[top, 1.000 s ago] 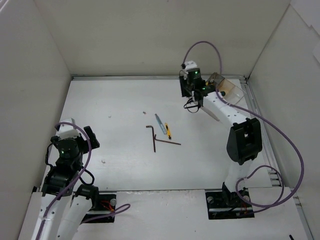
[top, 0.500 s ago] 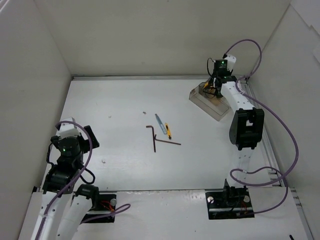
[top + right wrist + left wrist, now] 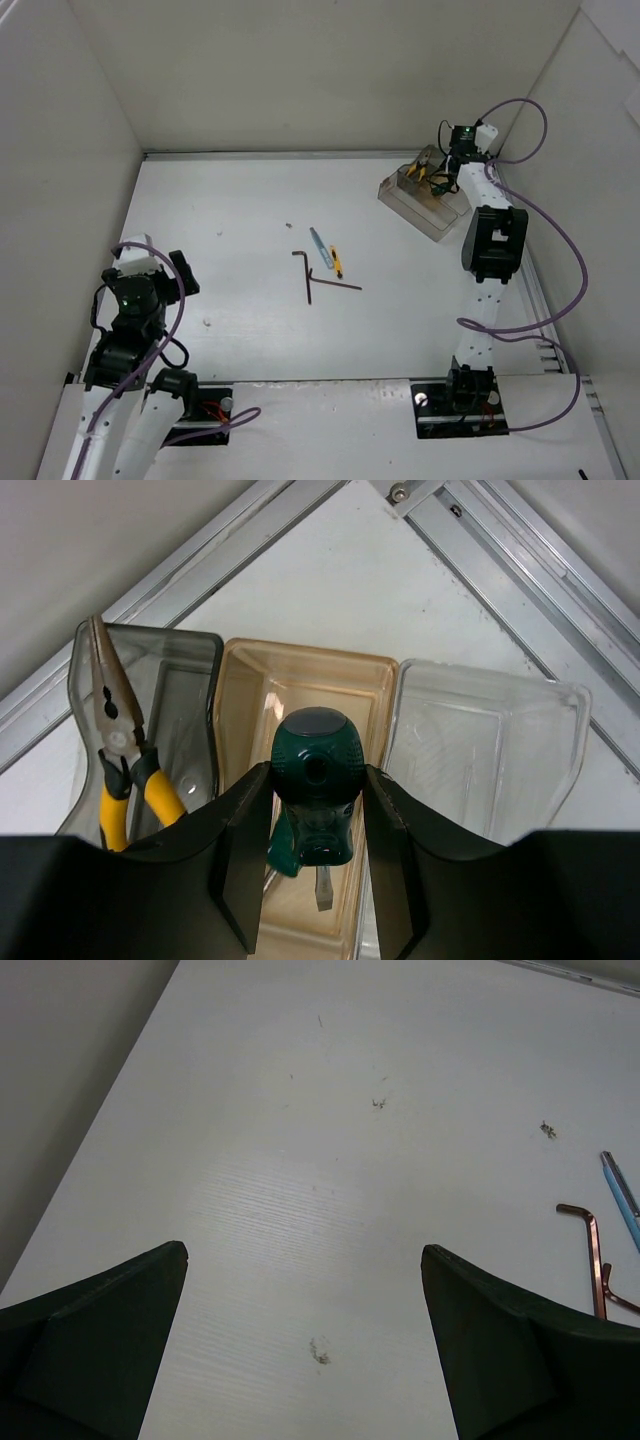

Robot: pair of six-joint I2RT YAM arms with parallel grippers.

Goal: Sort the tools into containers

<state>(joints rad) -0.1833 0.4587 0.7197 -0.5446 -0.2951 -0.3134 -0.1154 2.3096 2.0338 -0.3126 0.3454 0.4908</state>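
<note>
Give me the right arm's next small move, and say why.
Probably open the right pincer and let go. It is shut on the green screwdriver, whose tip points down into the brownish middle compartment, so the tool should drop in there. The yellow-handled pliers already lie in the grey compartment beside it, out of the way.

A flat white matte tabletop [image 3: 230, 190] lies under the L-shaped dark hex key [image 3: 307, 275]. Just beyond that key's bend, slightly to the left, sits a tiny dark crumb [image 3: 288, 226]. A second dark fleck [image 3: 220, 235] lies farther left of the key, and a greyish smudge of debris [image 3: 206, 323] lies well to its near left. Plain white panel walls [image 3: 300, 70] rise behind the key and on both sides of it. A silver aluminium rail [image 3: 250, 154] runs along the table's far edge, well beyond the key.
</note>
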